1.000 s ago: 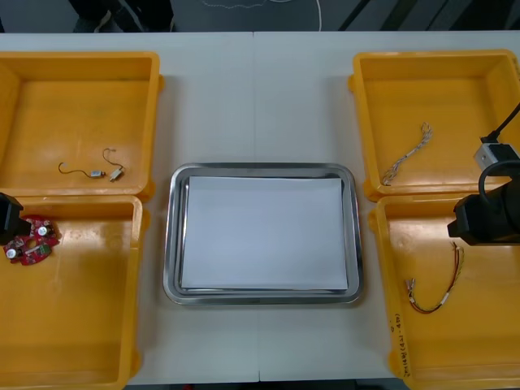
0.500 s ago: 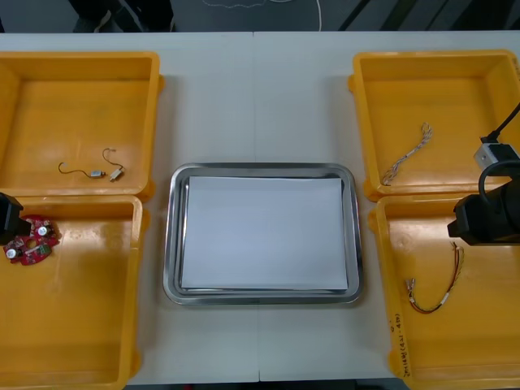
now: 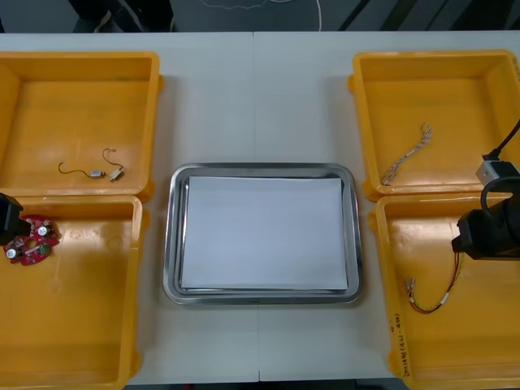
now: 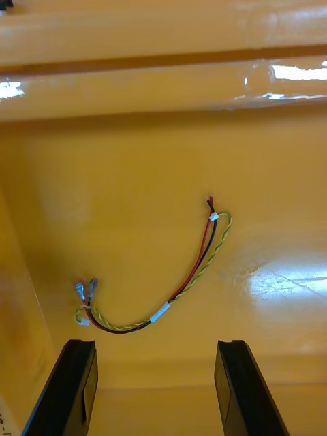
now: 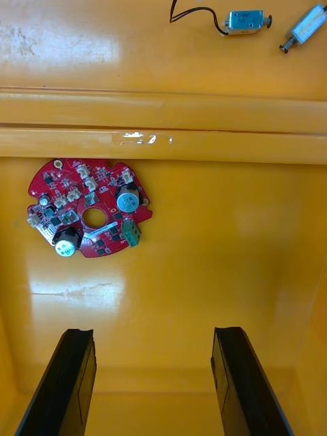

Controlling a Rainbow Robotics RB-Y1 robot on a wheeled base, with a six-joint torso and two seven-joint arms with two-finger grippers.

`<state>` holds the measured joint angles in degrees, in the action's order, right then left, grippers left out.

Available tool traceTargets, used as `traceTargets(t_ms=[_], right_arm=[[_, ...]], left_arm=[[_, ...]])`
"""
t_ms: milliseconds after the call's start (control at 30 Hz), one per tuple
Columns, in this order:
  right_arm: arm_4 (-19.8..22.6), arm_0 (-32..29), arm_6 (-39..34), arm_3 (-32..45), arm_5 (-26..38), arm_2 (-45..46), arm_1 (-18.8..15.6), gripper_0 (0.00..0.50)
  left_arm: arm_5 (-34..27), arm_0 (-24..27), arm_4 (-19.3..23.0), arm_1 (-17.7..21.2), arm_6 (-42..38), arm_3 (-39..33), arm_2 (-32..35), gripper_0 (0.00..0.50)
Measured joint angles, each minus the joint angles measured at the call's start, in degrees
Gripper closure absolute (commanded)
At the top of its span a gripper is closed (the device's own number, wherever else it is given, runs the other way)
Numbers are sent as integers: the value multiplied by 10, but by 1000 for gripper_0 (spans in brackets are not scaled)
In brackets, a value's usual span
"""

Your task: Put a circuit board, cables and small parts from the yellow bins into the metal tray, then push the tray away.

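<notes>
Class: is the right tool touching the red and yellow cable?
Apart. Right wrist view: bare bin floor separates the open right tool from the red and yellow cable.

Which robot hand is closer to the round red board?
Left. The left hand hangs open right beside the round red board. The right hand is open far across the metal tray, by the red and yellow cable.

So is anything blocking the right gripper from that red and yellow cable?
Nothing visible does. The right gripper, open, hangs near the red and yellow cable, alone in its yellow bin. The left gripper, open, hangs by the circuit board.
</notes>
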<state>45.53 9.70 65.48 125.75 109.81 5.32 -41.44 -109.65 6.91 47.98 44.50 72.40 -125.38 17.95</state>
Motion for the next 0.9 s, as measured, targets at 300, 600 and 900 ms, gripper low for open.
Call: traceTargets(t_ms=[300,600,900], right_arm=[[23,-1,-44,-4,0,3,-4,0],[36,-16,-181,-8,0,3,-4,0],[40,-63,-264,-9,-17,3,-9,0]], left_arm=[[0,0,-1,0,0,38,0,0],[28,0,-14,0,0,87,-2,0],[77,0,-56,-24,0,89,-7,0]])
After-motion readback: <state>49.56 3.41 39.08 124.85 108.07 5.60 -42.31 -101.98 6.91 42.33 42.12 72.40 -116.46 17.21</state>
